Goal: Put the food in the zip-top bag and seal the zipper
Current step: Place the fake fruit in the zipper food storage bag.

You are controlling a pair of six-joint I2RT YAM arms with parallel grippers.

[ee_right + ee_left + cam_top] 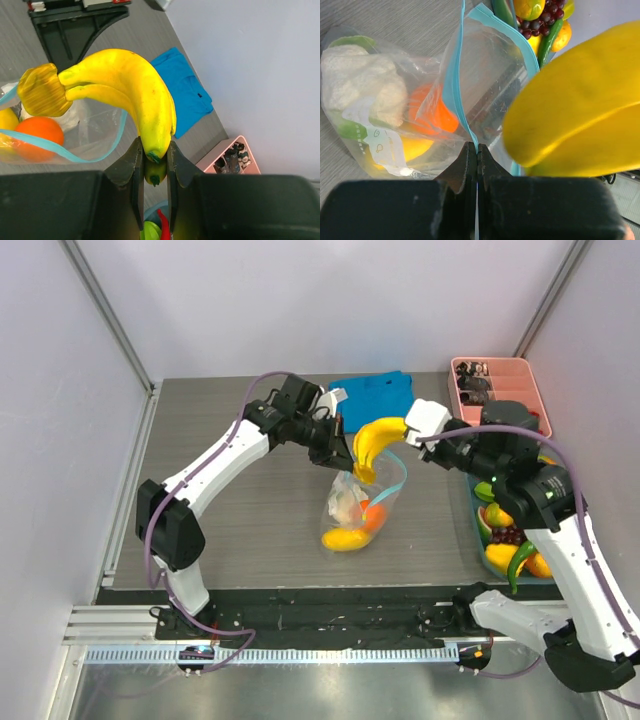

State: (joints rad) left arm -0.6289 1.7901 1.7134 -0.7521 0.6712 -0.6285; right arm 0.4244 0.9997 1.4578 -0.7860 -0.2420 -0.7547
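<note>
our left arm (215,465): we reach it forward and inward toward the middle | our left gripper (477,150): jaws pressed together, pinching the zipper (454,85) | our right arm (565,525): we bend it at the elbow, wrist turned inward | our right gripper (156,150): jaws a little apart, clamping the bananas (125,75) by their tip
</note>
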